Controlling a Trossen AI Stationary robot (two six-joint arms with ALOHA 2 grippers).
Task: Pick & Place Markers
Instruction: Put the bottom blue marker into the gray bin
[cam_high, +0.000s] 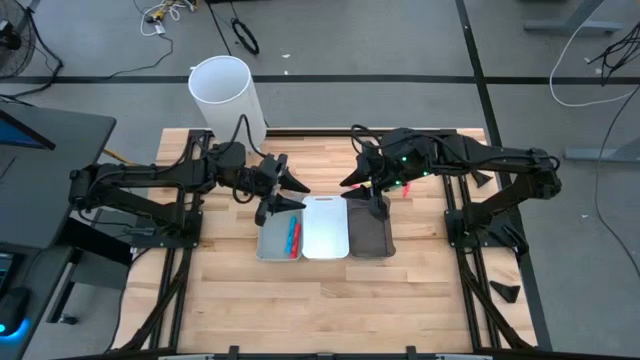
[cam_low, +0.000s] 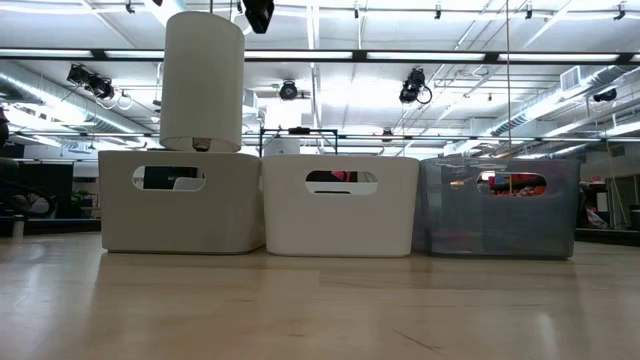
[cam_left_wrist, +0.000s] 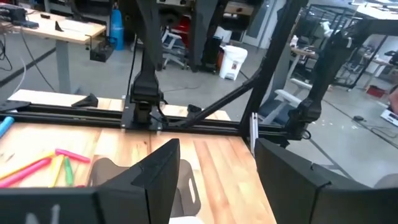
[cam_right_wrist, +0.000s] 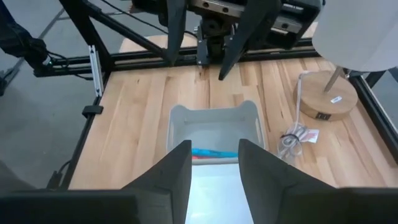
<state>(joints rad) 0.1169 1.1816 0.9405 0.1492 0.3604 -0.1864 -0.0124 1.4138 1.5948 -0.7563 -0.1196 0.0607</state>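
your left gripper (cam_high: 287, 193) hangs open over the light grey tray (cam_high: 266, 243), empty. some markers (cam_high: 292, 234) already lie in that tray. right gripper (cam_right_wrist: 214, 163) is open too, above the dark tray (cam_high: 371, 240). swing either arm carelessly and you could knock a tray or the white cylinder (cam_high: 228, 92)

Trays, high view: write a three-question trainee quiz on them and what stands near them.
1. True or false: the cylinder lies on its side.
2. Which tray shows a blue marker? A light grey, B white, C dark.
3. Fill in: ___ trays stand in the row.
Key: 1 false, it is upright; 2 A, the light grey tray; 3 three.
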